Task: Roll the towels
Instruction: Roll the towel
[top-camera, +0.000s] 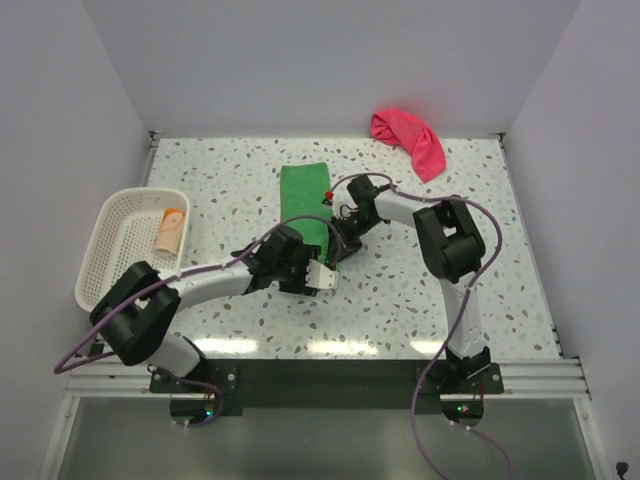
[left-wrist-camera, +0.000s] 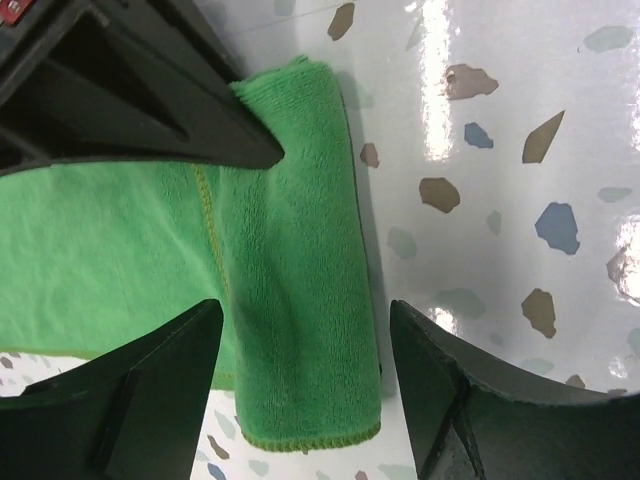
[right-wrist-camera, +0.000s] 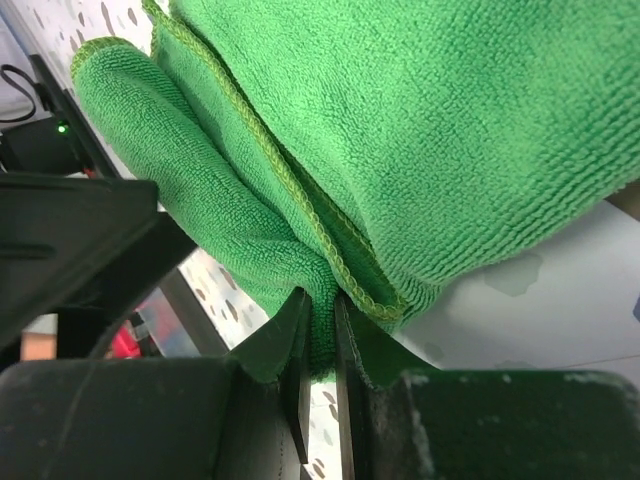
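Top view: green towel lies flat mid-table w/ its near end turned over, right under both grippers. The left gripper sits at that turned end and the right gripper is just beside it on the towel's edge. The pink towel is a loose heap well beyond the right gripper, by the far wall. The peach towel sits rolled in the basket, well off to the left gripper's outer side. Left wrist: your left jaws stand released, one on each side of the roll's first turn, gripping nothing. The right gripper's finger comes in from the upper left and meets the roll near its far end. Right wrist: right jaws are clenched on the green towel, pinching hem and fold at the roll's end. Handling, my read: light, soft terry w/ no stiffness, so it'll prob sag and unroll if both ends go free. The pile looks grippy, not slippery, and nothing's fragile. Take hold at the rolled lip near its ends and pinch thru all layers, not just the top hem, or the roll slackens.
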